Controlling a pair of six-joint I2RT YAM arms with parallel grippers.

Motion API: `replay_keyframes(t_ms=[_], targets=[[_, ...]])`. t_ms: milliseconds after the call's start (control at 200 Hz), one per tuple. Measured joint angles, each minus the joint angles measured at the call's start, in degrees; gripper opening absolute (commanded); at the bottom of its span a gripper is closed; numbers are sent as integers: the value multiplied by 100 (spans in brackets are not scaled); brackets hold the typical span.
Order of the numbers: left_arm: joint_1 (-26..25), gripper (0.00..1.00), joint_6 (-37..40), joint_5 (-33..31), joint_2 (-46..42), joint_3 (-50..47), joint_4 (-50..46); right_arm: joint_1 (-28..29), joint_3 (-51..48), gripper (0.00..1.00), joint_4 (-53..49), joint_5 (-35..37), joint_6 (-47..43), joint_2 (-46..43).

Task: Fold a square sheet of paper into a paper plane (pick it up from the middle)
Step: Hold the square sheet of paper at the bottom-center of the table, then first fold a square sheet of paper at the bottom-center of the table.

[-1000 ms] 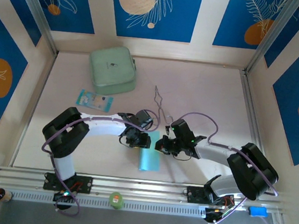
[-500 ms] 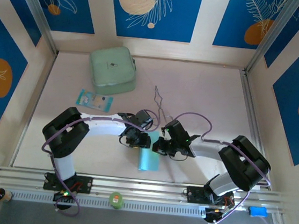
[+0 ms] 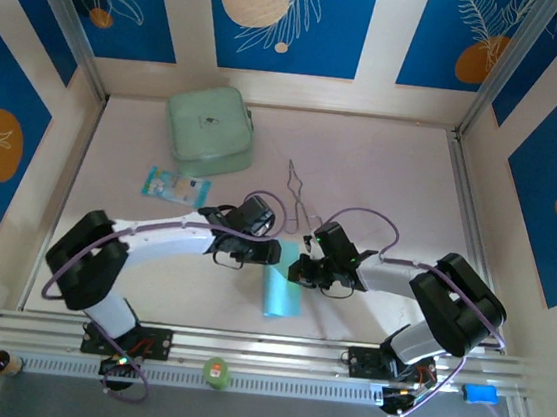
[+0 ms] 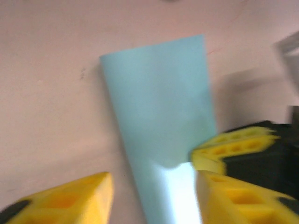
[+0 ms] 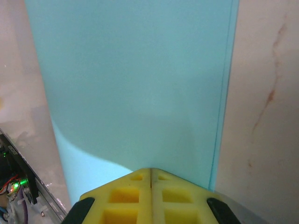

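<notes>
The square sheet of paper lay flat on the counter as a long cyan strip. It sat well apart from the mint-green case, toward the arm bases and over on the right arm's side of the case. In the right wrist view the sheet showed a doubled edge along one long side, so it looked to be folded once lengthwise. No pointed nose or wings were visible.

The strip's end nearest the case lay between the two arms' tools. The left gripper was released. In its own view the yellow fingers stood apart on either side of the paper, with bare counter between one finger and the sheet's edge. The right gripper was clenched, its fingertips meeting in a seam over the paper. It appeared to be bearing down on the sheet rather than pinching it.

This read as an early step, pressing or pinning the first lengthwise fold. The next move probably called for the right gripper to pin the strip while the left caught a corner for the nose fold. Thin paper could easily slide or buckle.

The metal tongs lay between the sheet and the case, and the printed packet lay just beside the case.
</notes>
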Motion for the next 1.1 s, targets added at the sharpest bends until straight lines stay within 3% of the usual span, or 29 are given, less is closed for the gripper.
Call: replay_keyframes(t_ms=[50, 110, 290, 530, 1100], targets=[[42, 10, 17, 173, -184, -133, 275, -4, 0, 0, 2, -11, -2, 4], [98, 0, -33, 442, -278, -295, 649, -15, 0, 0, 4, -31, -2, 11], [240, 0, -334, 1161, -168, -780, 1628, -20, 2, 0, 17, -46, 2, 22], [321, 0, -671, 1663, 245, -1130, 2444, -20, 0, 0, 20, -61, 4, 24], [505, 0, -846, 1801, 531, -1823, 3073, -20, -2, 0, 24, -59, 9, 24]])
